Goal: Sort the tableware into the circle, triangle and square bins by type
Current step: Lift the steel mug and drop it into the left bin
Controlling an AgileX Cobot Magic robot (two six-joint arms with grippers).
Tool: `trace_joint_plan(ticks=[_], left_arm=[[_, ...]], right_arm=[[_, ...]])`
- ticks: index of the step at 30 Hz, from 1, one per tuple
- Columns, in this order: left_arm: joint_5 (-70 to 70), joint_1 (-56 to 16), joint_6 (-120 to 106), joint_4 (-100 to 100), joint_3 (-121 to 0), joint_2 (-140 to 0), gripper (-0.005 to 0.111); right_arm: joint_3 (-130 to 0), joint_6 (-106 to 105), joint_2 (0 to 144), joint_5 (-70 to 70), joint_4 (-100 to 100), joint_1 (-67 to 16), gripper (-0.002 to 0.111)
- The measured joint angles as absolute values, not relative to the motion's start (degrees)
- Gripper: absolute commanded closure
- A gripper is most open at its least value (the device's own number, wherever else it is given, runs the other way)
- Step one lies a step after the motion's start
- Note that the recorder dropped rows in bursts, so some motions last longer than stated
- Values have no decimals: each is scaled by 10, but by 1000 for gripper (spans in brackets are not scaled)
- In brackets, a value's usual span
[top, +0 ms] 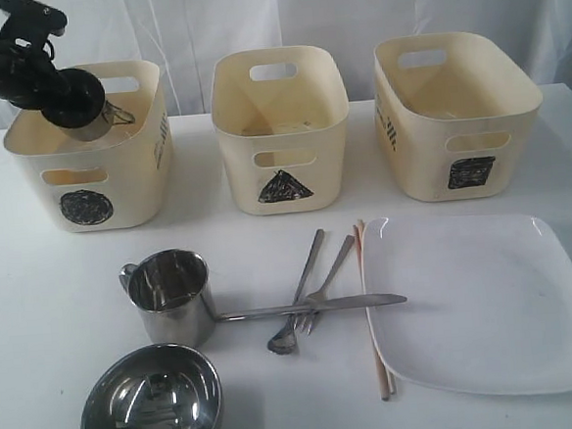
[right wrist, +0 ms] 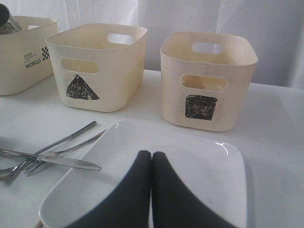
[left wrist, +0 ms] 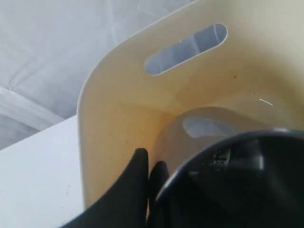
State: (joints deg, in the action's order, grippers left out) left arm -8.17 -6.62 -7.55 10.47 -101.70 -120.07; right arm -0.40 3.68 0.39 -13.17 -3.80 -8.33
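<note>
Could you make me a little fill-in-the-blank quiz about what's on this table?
1. The left gripper holds a mug at the left bin, marked with a ____.
2. The knife lies across the fork and the ____.
3. The chopsticks lie along the edge of the white ____.
4. The middle bin bears a ____.
Missing: circle, spoon, plate, triangle.

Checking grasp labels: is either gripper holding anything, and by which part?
Left gripper holds a steel mug over the circle bin, apparently by its rim; right gripper holds nothing.
</note>
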Motion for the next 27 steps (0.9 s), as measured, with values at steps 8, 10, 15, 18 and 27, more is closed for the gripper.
trace_joint_plan(ticks=[8, 10, 15, 18, 27], left_arm=[[-46, -66, -75, 96, -1018, -1208, 52], [-52, -66, -75, 84, -1022, -1208, 52], [-90, -66, -75, 60, -1024, -1188, 52], [-127, -67, -75, 46, -1024, -1160, 54], [-381, -115, -131, -29, -1024, -1042, 71]], right_arm=[[-4, 37, 4, -132, -38, -83, 108], [-4, 37, 4, -132, -38, -83, 108], [-4, 37, 4, -132, -38, -83, 108], [-4, 37, 4, -132, -38, -83, 108], [-4, 37, 4, -132, -38, -83, 108]])
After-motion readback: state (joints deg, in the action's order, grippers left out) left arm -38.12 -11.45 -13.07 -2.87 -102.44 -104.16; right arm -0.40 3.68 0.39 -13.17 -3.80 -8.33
